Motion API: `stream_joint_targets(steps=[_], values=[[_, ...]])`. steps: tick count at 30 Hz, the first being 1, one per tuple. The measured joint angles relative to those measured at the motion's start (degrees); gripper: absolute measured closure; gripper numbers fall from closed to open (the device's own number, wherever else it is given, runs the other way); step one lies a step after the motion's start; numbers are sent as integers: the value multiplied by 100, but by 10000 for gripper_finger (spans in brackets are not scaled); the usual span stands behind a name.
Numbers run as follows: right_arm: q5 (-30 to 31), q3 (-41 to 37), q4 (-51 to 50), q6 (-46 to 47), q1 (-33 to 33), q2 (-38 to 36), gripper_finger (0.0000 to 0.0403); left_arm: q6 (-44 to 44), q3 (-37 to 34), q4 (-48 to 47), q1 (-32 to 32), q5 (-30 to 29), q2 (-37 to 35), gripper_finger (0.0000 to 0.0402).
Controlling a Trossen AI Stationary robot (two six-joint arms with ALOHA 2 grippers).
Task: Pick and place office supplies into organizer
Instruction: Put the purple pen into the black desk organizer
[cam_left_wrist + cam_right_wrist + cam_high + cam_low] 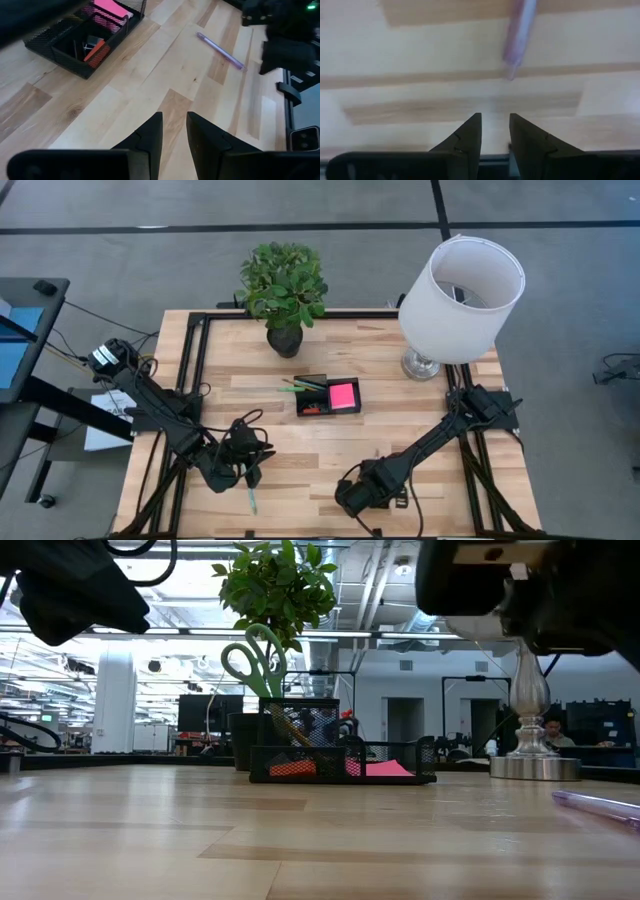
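Observation:
The black mesh organizer (312, 409) (400, 777) (45, 47) sits mid-table. It holds a pink sticky-note pad (342, 394) (111, 7), green-handled scissors (252, 658) standing upright, pens (300, 385) and small red and black bits (94, 49). A purple pen (220, 50) (519, 31) (598, 805) lies flat on the table, just ahead of my right gripper (495, 120) (352, 496), which is partly open and hovers near the near edge. A teal pen (251, 500) lies on the table beside my left gripper (247, 472) (175, 117), which is partly open and held above the wood.
A potted plant (284, 295) stands at the far edge behind the organizer. A white lamp (462, 285) stands on its metal base (424, 365) far right. Black frame rails (195, 370) run along the table sides. Bare wood (310, 455) lies between the two grippers.

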Motion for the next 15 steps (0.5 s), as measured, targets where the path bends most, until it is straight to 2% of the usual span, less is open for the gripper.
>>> stream_joint_targets(steps=[15], values=[[-30, -10, -11, 449, -3, 56, 308, 0, 2, -61, 13, 84, 0, 322]])
